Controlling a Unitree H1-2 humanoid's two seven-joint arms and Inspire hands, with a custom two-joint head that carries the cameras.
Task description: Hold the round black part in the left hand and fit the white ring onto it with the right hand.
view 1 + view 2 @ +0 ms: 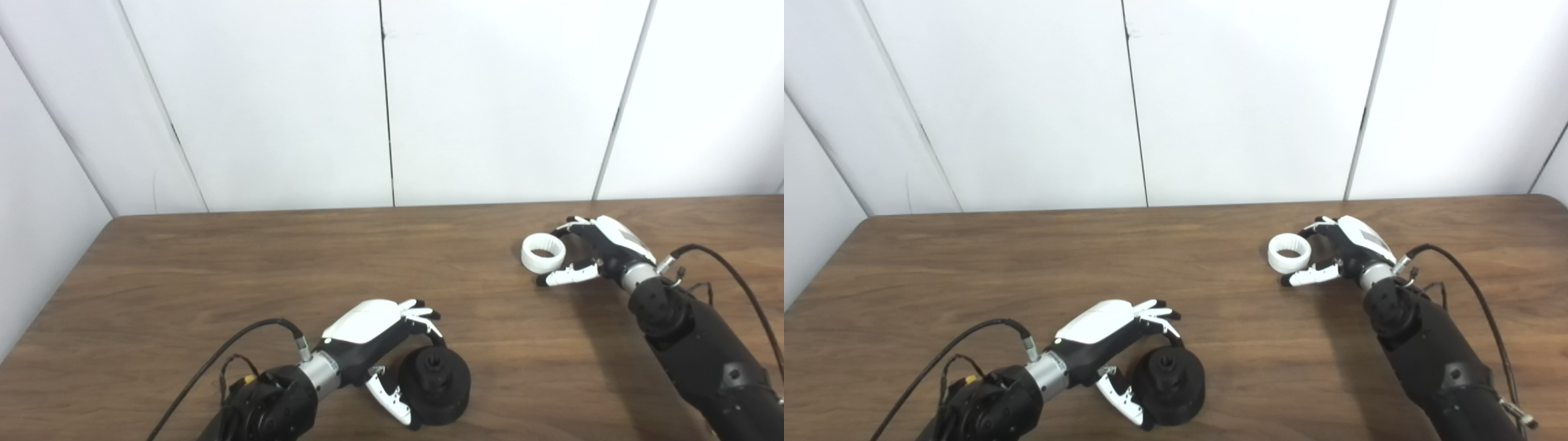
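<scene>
Left eye view shows you the black part (436, 384), a squat round drum with a raised hub and a small socket in its top, sitting on the wooden table (245, 269) near the front edge, with your left hand (380, 343) curled round its left side, fingers over the top and thumb low in front. Your right hand (591, 251) is well apart at the far right, its fingers and thumb spread around the white ring (543, 253), a short band with a ridged inner wall. Whether that hand truly grips the ring you cannot tell.
</scene>
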